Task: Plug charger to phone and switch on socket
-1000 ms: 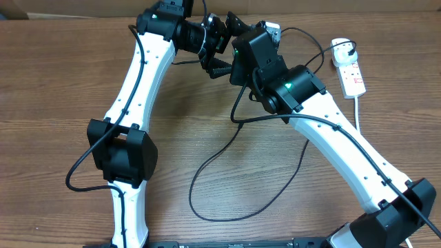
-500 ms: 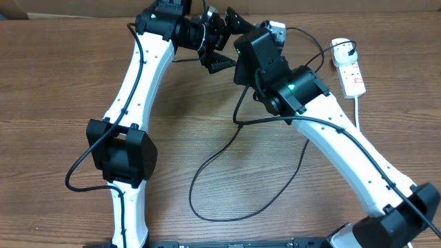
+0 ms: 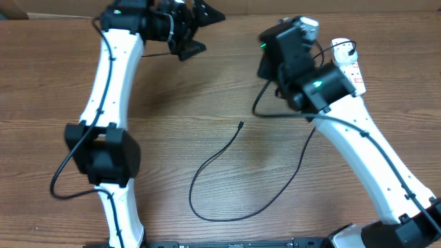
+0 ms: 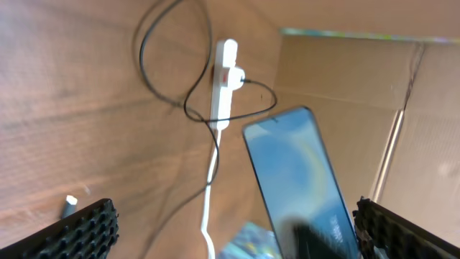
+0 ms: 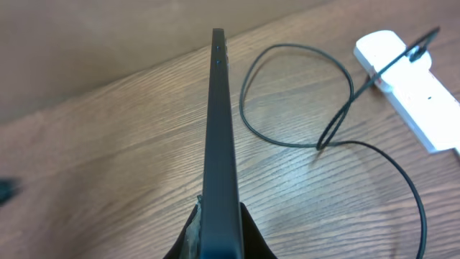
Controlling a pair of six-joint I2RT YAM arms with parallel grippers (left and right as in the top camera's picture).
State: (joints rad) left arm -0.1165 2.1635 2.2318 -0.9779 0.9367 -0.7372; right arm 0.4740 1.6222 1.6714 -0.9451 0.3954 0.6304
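— Right gripper [image 5: 219,232], what is it doing?

— It is pinching the phone [image 5: 218,122] by one end, with its jaws pressing tight against the two flat faces. The phone is showing edge-on to that wrist camera and is hanging clear above the desk [image 3: 172,145].

— And the left gripper [image 3: 201,30]?

— It is hovering near the middle of the far edge of the desk, spread as wide as it goes and carrying nothing. Its black fingers [image 4: 79,232] are framing the bottom corners of its own camera view, which is looking across at the phone's light blue screen.

— Where is the charger lying?

— The charger [image 3: 207,160] is trailing in a big loose loop over the middle of the desk. Its connector tip [image 3: 240,125] is lying free on the wood, well apart from the phone and touching neither gripper. The other end is running under the right arm towards the socket [image 3: 349,65], where the black plug [image 5: 418,44] is sitting at one end of the white block.

— How is the socket sitting?

— It is lying flat near the far right of the desk, with its white cord [image 4: 212,169] trailing off its other end. Red marks are showing on it, but I cannot tell how the switch is standing.

— What is showing behind?

— Brown cardboard [image 4: 345,79] is standing beyond the desk.
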